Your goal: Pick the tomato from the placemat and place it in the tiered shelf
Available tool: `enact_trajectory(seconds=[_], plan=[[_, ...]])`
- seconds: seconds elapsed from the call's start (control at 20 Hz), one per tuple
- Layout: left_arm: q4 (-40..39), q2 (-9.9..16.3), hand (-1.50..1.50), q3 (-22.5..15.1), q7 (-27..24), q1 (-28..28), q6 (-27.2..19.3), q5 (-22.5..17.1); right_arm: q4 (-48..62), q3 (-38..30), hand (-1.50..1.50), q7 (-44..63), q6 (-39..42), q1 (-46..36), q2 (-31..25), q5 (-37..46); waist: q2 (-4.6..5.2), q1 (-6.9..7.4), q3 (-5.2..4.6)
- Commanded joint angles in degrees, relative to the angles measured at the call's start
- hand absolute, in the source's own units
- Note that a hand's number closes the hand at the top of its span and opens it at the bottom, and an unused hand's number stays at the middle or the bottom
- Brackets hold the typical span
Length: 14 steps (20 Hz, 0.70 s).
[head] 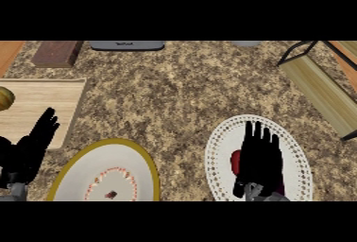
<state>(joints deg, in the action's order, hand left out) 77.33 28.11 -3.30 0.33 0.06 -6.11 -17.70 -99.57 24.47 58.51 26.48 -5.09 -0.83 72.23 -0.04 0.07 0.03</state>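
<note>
You are looking down on a speckled brown-and-cream granite counter [181,90], rough in pattern and flat from edge to edge. At your lower right lies one round white placemat [222,142] with a lacy, dotted border, and on it sits the one tomato [235,160], a smooth dark-red shape of which you see only the left side. Your right hand [259,156], black and matte, covers the rest of it: the fingers point away from you, straight and close together, laid over the tomato rather than curled round it as far as you can see. Whether the palm touches the fruit you cannot tell. Your left hand [35,142] shows at the left edge, fingers straight and slightly spread, held over the near part of a pale wooden cutting board [42,101] with visible grain; a round tan thing [5,98] sits at the board's left end, cut by the edge of the view. Between the two hands is one white plate [105,175] with a mustard-yellow rim and a small ring of red marks at its middle. At the upper right stands the tiered shelf [320,90], light wooden slats in a thin black metal frame, well apart from the tomato. Along the far edge you see a dark brown block [55,53] and a grey appliance [127,45].
</note>
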Motion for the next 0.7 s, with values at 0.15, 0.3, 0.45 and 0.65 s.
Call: enact_trajectory(seconds=[0.15,0.3,0.45,0.65], plan=[[5.26,0.66,0.0,3.04,5.49,0.94,2.16,0.51,5.55,-2.86,-1.5,0.13,-2.49,0.1,0.46,1.93,0.0,0.12,-0.02],[3.79,-2.99,0.0,1.38,4.26,0.6,0.02,3.95,10.99,-1.33,-1.5,2.81,-5.99,-3.85,0.78,0.44,0.07,0.24,-0.02],[4.87,-3.35,0.0,2.65,3.1,2.69,0.91,4.21,12.67,-7.8,-1.5,-3.48,-5.6,-3.04,-0.2,0.87,0.07,0.24,-0.01],[-2.66,-4.71,0.0,4.76,1.02,-1.69,3.42,5.32,11.19,-4.95,1.5,-3.63,-9.71,1.98,0.79,1.18,0.09,-0.07,-0.03]])
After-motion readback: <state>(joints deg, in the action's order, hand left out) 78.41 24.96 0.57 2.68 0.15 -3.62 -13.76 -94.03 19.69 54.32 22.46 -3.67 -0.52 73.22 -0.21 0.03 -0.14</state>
